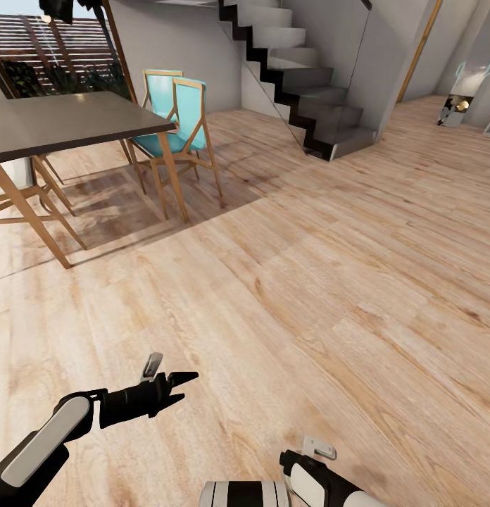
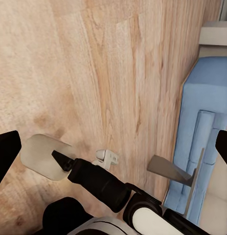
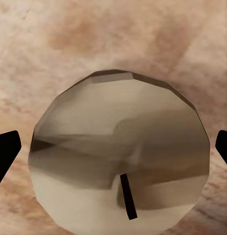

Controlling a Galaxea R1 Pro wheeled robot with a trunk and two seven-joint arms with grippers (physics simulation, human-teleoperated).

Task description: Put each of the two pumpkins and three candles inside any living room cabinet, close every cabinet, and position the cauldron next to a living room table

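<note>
A greyish-tan candle [image 3: 118, 156] with a short dark wick sits close up between the black fingertips [image 3: 7, 152] of my right gripper, which is shut on it above the wood floor. In the left wrist view the same candle [image 2: 41, 156] hangs at the tip of the right gripper [image 2: 57, 159]. My left gripper [image 1: 180, 386] is held low at the front left over bare floor; it is open with nothing in it. The right arm [image 1: 315, 479] is at the bottom edge of the head view. Pumpkins, cabinet, cauldron and grey table are out of view.
A taller dark-topped table [image 1: 69, 123] on slim wooden legs stands at the left with turquoise chairs [image 1: 178, 113] behind it. A grey staircase [image 1: 308, 91] rises at the back. A blue sofa [image 2: 206, 122] lies beyond the right arm. Wide wood floor [image 1: 329, 282] stretches ahead.
</note>
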